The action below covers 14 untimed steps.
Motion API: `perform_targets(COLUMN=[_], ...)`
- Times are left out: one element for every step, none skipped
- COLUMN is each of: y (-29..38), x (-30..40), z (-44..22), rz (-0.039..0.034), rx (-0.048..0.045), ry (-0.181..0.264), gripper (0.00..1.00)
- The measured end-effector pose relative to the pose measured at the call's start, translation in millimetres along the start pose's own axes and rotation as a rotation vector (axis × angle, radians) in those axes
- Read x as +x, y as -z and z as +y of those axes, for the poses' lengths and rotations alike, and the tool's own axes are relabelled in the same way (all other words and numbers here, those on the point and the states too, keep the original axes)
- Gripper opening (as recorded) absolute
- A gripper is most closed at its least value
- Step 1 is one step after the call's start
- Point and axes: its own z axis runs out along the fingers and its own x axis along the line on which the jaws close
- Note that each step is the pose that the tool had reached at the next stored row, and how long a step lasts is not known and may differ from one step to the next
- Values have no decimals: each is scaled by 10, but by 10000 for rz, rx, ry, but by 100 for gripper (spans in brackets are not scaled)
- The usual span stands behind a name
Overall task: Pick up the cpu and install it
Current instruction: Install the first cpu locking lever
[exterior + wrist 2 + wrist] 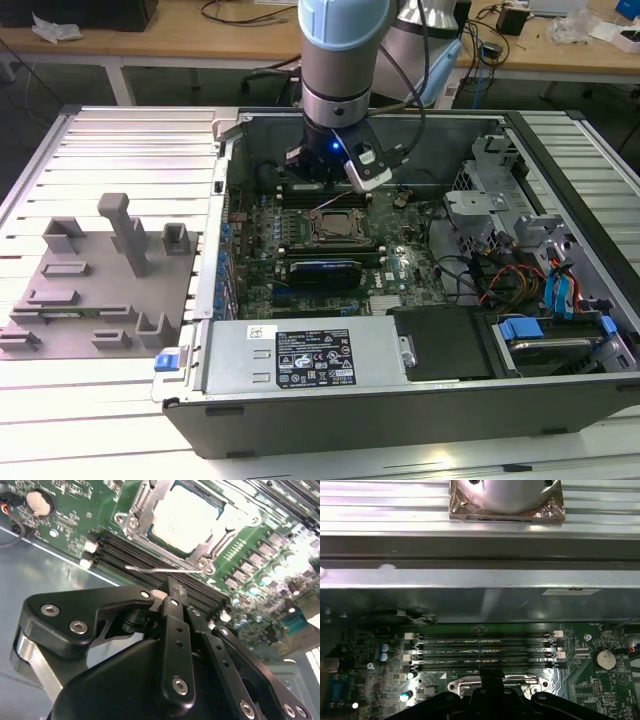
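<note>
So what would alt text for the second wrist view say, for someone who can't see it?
A silver-topped cpu sits in its metal socket frame on a green motherboard, with the robot's black gripper close in the foreground, not holding the chip.

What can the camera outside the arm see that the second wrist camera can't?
The exterior view alone shows the whole computer case, the grey tray at that view's left and the blue cables at its right. The second wrist view alone shows the cpu up close, lying in its socket, and a round battery. Both show the green board and the gripper.
</note>
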Motion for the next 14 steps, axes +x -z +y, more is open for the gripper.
perform_targets(y=[-11,-22,-47,-61,-75,-86,-95,-107,-113,-120,-133,-147,-156,-163], x=[-8,-14,-23,-26,-29,-33,-38,-49,-56,-65,-79,-99,-114,-122], z=[-2,-5,-12,-15,-18,-21,-23,-25,-25,-24,-21,-19,-18,-17], rz=[1,1,1,1,0,-1,-1,-4,-4,-5,-9,-14,-20,-25], rx=[-1,0,-2,-4,-7,-7,-6,-6,-3,-3,-4,-3,-2,-1], ry=[1,1,1,0,-1,-4,-8,-15,-21,-26,-37,-58,-82,-99], gripper=[11,11,11,11,11,11,11,11,11,11,11,11,11,11])
